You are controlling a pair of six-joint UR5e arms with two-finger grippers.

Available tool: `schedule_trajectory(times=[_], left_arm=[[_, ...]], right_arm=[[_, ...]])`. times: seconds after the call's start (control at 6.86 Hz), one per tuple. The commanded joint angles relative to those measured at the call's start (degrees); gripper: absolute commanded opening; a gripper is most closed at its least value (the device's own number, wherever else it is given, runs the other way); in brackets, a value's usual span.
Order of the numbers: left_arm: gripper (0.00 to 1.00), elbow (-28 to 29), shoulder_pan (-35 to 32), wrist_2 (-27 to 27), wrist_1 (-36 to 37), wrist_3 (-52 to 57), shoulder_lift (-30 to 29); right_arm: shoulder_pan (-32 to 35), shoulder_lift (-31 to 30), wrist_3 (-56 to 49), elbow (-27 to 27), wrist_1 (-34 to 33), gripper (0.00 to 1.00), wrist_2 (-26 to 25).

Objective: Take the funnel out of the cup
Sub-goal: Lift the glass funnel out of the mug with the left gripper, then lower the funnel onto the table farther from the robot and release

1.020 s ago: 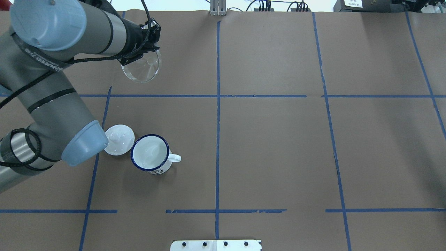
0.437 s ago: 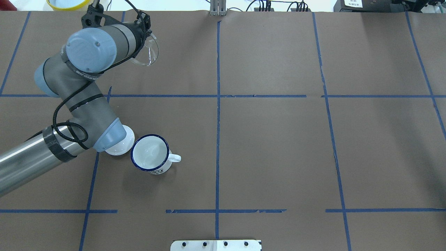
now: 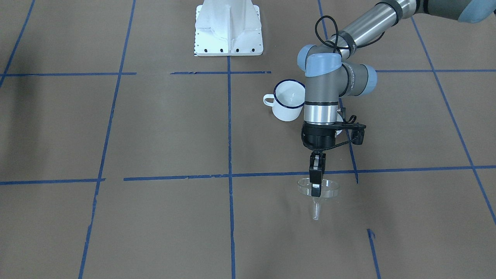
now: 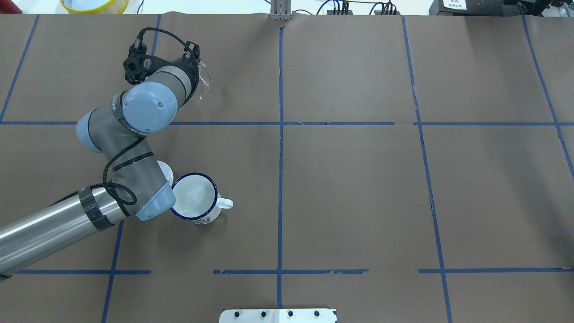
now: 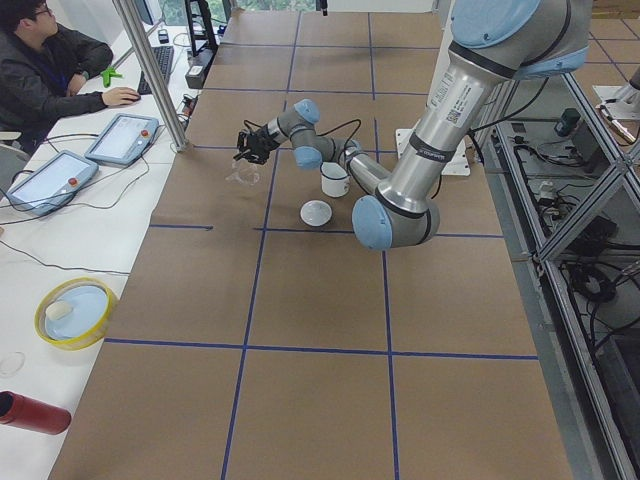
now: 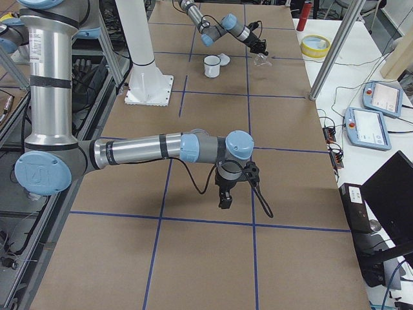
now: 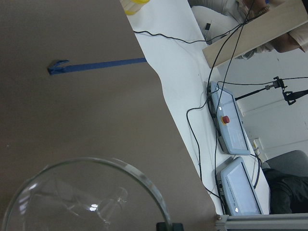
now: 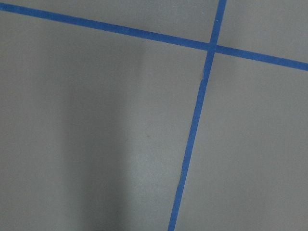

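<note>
Funnel (image 3: pixel 318 189) and cup (image 3: pixel 288 100) are well apart. The cup stands upright on the paper-covered table (image 3: pixel 155 128) in the robot's left half, its mouth empty. The funnel hangs on the cup's far side, past a blue tape line (image 3: pixel 174 177), away from the robot's base.

We see the left gripper (image 3: pixel 316 188) closed narrow on the funnel's wide rim, reaching down from above. That hold makes sense to us: the smooth clear cone offers no other edge to catch, though a pinch at the rim leaves the spout slanting and the funnel tipped well over. We cannot tell whether the spout tip touches the paper.

We judge the removal itself done, with setting down and letting go left. The narrow spout is unlikely to stand alone, so we expect the funnel to lie on its side after release.

A white lid (image 5: pixel 316 212) lies just left of the cup, clear of the work. The right gripper (image 6: pixel 224 197) hangs over bare paper well to the right, and we cannot tell how wide it is.
</note>
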Motion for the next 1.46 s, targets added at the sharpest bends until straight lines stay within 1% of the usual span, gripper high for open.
schedule_trajectory(times=[0.0,0.15,0.29,0.44,0.58,0.73,1.02,1.17,1.31], left_arm=[[0.00,1.93,1.13,1.01,-0.67,-1.40,-0.03],[0.00,2.81,1.13,1.10,-0.85,-1.40,-0.03],[0.00,3.69,1.13,2.67,-1.11,-1.40,-0.11],[0.10,3.78,1.04,2.94,-2.25,-0.96,-0.03],[0.63,3.87,1.13,2.94,-2.78,-0.78,0.67],[0.99,4.39,1.13,3.03,-3.05,-0.70,1.29],[1.00,4.49,1.22,3.03,-2.96,-0.61,1.55],[1.00,4.14,1.13,2.95,-2.96,2.00,1.47],[1.00,3.53,1.04,2.34,-3.05,9.43,1.29]], right_arm=[[0.00,0.00,0.00,0.05,0.00,1.00,0.00],[0.00,0.00,0.00,0.06,0.00,1.00,0.00],[0.00,0.00,0.00,0.06,0.00,1.00,0.00],[0.00,0.09,0.00,0.06,0.00,1.00,0.00],[0.00,0.00,0.00,0.06,0.00,1.00,0.00],[0.00,0.00,0.00,0.06,0.00,1.00,0.00],[0.00,0.00,0.00,0.05,0.00,1.00,0.00],[0.00,0.00,0.00,0.06,0.00,1.00,0.00],[0.00,0.00,0.00,0.06,0.00,1.00,0.00]])
